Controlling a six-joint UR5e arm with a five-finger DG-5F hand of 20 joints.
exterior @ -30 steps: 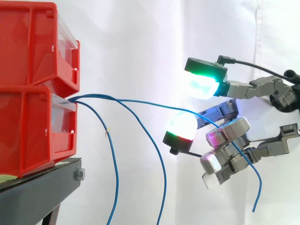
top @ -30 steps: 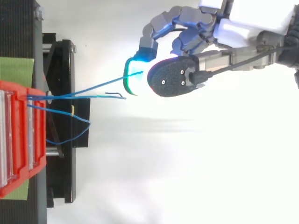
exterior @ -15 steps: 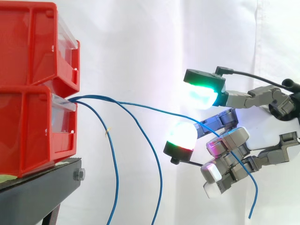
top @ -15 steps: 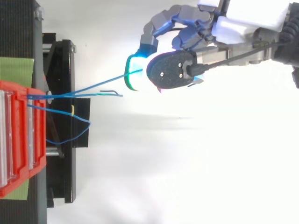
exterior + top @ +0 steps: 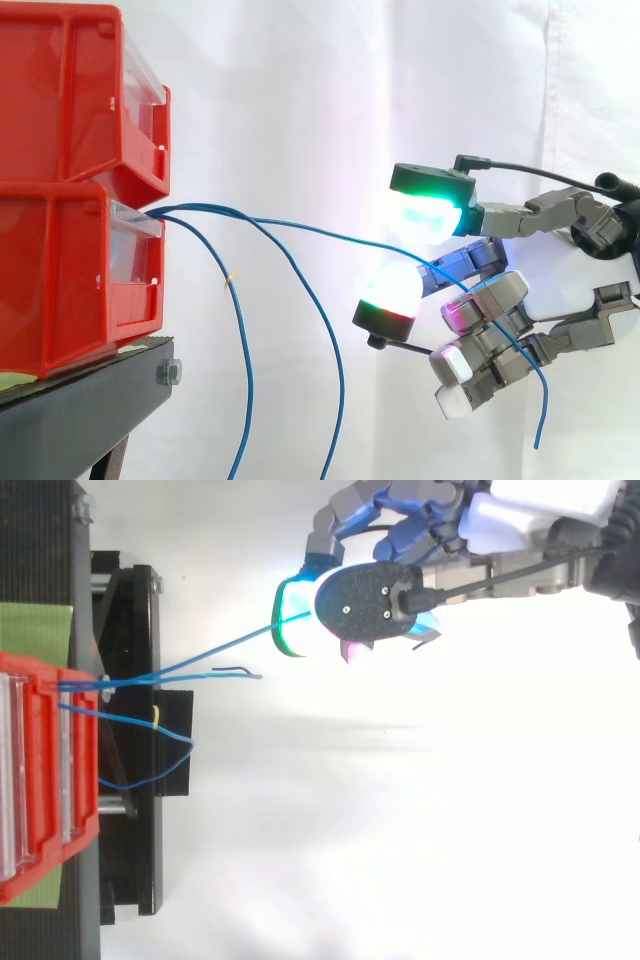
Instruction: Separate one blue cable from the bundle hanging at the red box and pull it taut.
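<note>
The robot's hand (image 5: 485, 345) clasped one blue cable (image 5: 350, 238) in curled fingers, well apart from the lower red box (image 5: 60, 280) where the strand emerged. The cable ran in a shallow, sagging arc from the box front to the hand, passed between the glowing pads and dropped out below as a short free tail. Two other blue cables (image 5: 247, 390) hung slack between box and hand, clear of the fingers. The held strand looked separated but not yet taut. How firmly the fingers pinched it could not be made out from the side. The pull therefore likely called for a tight hold first, then a steady draw straight away from the box along the cable's own line. The short tail left little margin for slip. Open room lay before the white curtain (image 5: 300, 100) on the arm's side. The box lip and the black stand (image 5: 80, 410) were the only edges, both well apart from the hand.
</note>
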